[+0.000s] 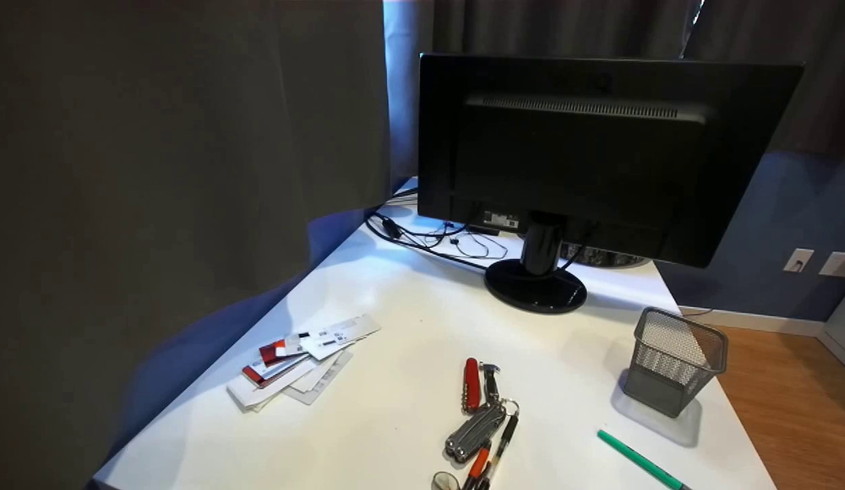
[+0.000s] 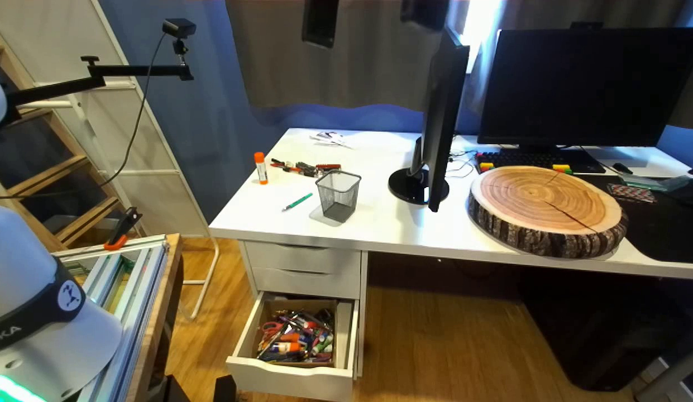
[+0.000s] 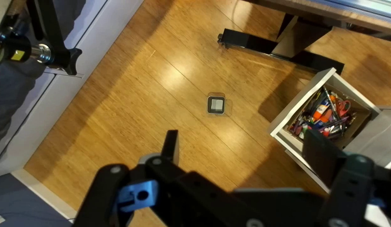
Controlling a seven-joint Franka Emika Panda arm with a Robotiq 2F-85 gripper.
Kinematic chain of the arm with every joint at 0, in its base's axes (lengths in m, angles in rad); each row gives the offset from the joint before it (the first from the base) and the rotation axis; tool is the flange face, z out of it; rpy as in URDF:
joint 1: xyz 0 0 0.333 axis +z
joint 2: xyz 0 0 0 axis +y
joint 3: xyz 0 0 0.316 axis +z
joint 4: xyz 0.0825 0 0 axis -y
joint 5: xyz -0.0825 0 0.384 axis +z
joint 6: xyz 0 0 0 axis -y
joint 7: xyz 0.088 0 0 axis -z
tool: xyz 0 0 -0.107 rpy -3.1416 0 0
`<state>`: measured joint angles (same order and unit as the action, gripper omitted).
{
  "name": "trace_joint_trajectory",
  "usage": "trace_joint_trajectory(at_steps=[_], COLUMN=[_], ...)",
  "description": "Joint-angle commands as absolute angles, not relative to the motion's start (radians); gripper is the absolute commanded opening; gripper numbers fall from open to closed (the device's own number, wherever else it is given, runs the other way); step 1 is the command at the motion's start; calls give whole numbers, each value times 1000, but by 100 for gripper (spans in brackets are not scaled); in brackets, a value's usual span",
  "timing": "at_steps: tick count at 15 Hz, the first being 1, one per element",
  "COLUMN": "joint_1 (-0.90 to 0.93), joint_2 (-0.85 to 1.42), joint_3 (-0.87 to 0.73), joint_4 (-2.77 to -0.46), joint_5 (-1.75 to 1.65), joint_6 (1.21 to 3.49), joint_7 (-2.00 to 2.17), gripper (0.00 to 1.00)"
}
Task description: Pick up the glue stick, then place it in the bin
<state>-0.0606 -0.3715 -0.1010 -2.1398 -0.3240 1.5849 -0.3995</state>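
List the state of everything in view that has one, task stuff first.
Gripper: open, holding nothing.
Glue stick: upright on the desk, looks capped, not yet picked up.
Bin: upright.
Bottom drawer: pulled open, stationery inside.
Two upper drawers: shut.
Green pen: lying flat.
Red pocketknife: looks folded.
Multitool: looks folded.
Front-facing monitor: screen dark.
Monitor seen from behind: standing, screen hidden.

In an exterior view, the letters "MIKA" can be read on the black band [image 2: 36, 316] of the white robot arm [image 2: 17, 245], beside a round emblem [image 2: 69, 296]. The label [image 1: 500, 219] on the black monitor [image 1: 592, 160] and the print on the cards [image 1: 337, 337] are too small to be read.
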Motion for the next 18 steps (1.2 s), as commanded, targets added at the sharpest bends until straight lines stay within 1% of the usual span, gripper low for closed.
trace_joint_trajectory(at_steps=[1, 6, 11, 16, 17, 18], joint_1=[-25, 87, 192, 267, 241, 248], joint_2=[-340, -364, -391, -401, -362, -361], joint_3=[-60, -18, 14, 61, 56, 65], joint_4=[-2131, -2193, -2307, -2413, -2357, -2367], joint_5=[-365, -284, -140, 19, -22, -19], joint_6=[1493, 1433, 1488, 1618, 1559, 1569], joint_7=[-395, -523, -598, -639, -615, -612], gripper=[100, 100, 100, 100, 100, 100])
